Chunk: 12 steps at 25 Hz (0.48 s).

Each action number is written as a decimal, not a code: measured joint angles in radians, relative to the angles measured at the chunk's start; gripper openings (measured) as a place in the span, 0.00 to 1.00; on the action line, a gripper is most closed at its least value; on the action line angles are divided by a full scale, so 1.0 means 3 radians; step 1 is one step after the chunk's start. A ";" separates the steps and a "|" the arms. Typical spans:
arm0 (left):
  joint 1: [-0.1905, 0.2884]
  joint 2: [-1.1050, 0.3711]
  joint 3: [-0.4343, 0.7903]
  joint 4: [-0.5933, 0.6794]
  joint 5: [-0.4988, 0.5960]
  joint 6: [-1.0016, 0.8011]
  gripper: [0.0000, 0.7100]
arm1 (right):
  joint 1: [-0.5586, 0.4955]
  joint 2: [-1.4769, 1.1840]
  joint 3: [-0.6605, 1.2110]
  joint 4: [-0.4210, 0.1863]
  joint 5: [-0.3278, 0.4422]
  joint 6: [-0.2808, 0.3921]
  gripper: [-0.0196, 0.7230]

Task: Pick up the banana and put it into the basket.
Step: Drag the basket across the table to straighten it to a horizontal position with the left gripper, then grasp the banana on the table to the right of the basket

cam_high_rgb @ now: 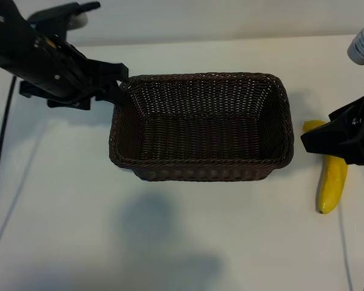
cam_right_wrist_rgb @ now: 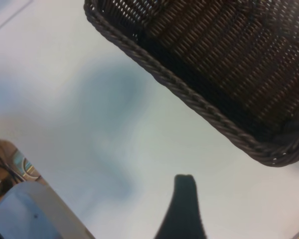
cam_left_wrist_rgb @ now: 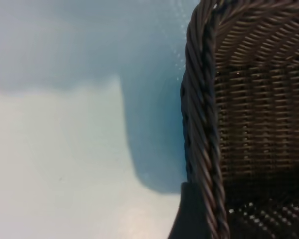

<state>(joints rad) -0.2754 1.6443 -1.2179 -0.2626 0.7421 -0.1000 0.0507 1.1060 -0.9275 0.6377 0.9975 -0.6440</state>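
Banana (cam_high_rgb: 332, 182) is the thing the coming move turns on, and it lies on the tabletop (cam_high_rgb: 188, 236) directly under and just beyond the right pincer (cam_high_rgb: 343, 136), which hangs over its upper half so that only the far tip and the lower half show in the exterior view. Its long axis runs roughly along the short end wall of the basket (cam_high_rgb: 200, 130), across the way the pincer points rather than away from its base, so by my reading the fingers would have to straddle the fruit sideways across its width before they come down. The right pincer stands wide, empty, with one dark finger (cam_right_wrist_rgb: 183, 209) visible in the right wrist view against bare tabletop and the basket rim (cam_right_wrist_rgb: 199, 104) off ahead of it. The basket sits between the two arms, close beside the banana but not touching it, and it holds nothing yet. The left pincer (cam_high_rgb: 112, 82) is at the basket's opposite end, up against the rim corner; its jaws are spread, and I cannot tell whether they merely flank the wicker or press on it. The right arm is plainly the nearer one to the banana
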 joint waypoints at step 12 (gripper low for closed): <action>-0.0083 -0.0082 -0.0544 -0.0090 0.0716 0.0148 0.84 | 0.0000 0.0000 0.0000 -0.0017 0.0018 0.0012 0.81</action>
<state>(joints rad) -0.3003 1.6196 -1.3812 -0.2896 0.9567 -0.0555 0.0507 1.1060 -0.9275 0.6327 1.0028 -0.6405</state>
